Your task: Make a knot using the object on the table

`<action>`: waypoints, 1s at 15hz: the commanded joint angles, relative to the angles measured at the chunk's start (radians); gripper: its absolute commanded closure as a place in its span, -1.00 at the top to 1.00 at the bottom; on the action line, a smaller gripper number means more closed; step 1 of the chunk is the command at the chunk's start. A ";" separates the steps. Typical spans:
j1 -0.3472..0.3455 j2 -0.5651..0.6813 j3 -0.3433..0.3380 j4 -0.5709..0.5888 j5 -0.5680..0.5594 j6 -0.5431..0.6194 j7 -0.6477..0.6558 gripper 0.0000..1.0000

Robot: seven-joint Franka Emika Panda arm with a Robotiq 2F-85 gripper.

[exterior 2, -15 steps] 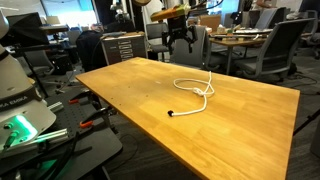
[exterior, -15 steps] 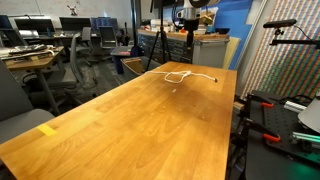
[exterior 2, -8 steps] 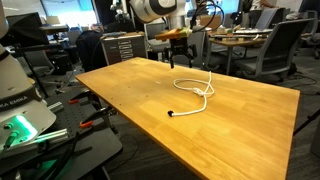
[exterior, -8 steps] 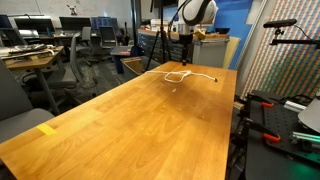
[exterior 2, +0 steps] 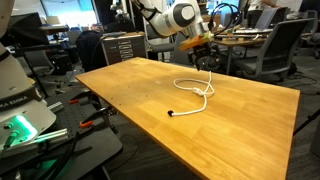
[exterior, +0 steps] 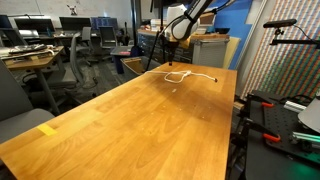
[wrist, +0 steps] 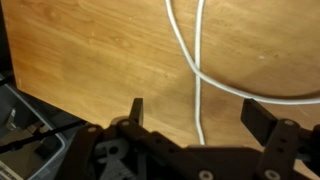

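The arm is swinging across and dipping lower, bringing the gripper [exterior 2: 206, 56] from behind the far edge of the table [exterior 2: 245, 115] toward the cord [exterior 2: 196, 93]. In the wrist view, its wide-apart jaws are now hanging above the cord's strands.

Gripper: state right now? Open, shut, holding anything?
Gripper: open, holding nothing; the white cord lies on the table below it.

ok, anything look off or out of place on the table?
Nothing stands out. The white cord lies in a loose loop on the table, with one end at the edge. The gripper is open above it.
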 commanded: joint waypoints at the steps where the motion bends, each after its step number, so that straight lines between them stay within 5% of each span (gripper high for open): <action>1: -0.018 0.121 0.001 0.205 0.034 -0.027 0.040 1.00; 12: -0.030 0.329 0.043 0.474 0.079 -0.238 0.012 0.96; 14: -0.029 0.356 0.048 0.516 0.084 -0.270 0.013 0.46; 15: -0.027 0.370 0.046 0.536 0.082 -0.282 0.013 0.39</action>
